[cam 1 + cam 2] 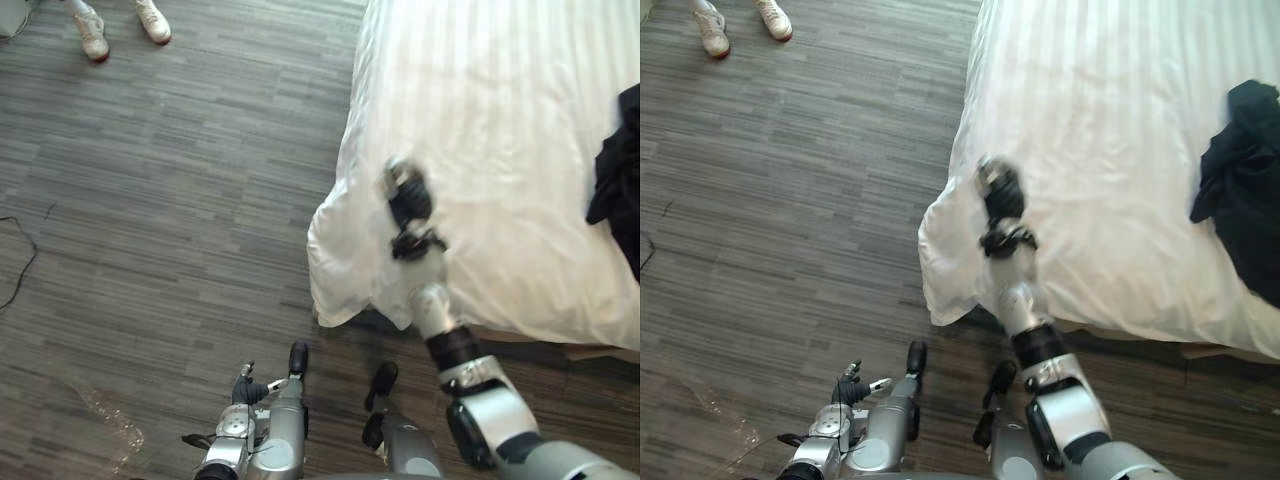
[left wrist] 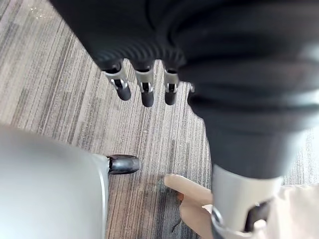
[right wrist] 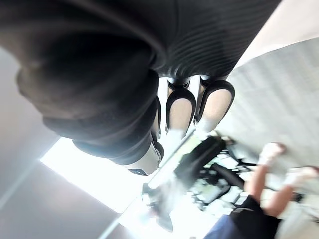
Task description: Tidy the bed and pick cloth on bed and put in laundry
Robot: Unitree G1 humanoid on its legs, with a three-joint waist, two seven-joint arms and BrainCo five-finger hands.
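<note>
Black crumpled cloth [image 1: 1240, 190] lies on the white striped bed [image 1: 1100, 100], at the far right side of the mattress, bunched in a loose heap with folds and one edge trailing toward the near side. No hand touches it.

Progress: early. Pick-up not yet done; the grasp, the lift and the carry to the laundry are all left. The sheet looks mostly smooth across the top, with some rumpling and sag at the near corner where it hangs toward the grey wood-grain floor [image 1: 180, 200]. Judgement: tidying there may be pending.

Right hand [image 1: 408, 195] raised over that near corner of the bed, well apart from the cloth. In its wrist view the fingers [image 3: 180, 110] look closed, nothing held.

Left hand [image 1: 245, 385] hangs low by the floor, off the bed. Fingers [image 2: 145, 94] straight and relaxed, empty.

The cloth looks soft and limp and will likely drape and shift when lifted.

A person's white shoes [image 1: 120, 25] stand on the floor at the far left, away from the bed.
</note>
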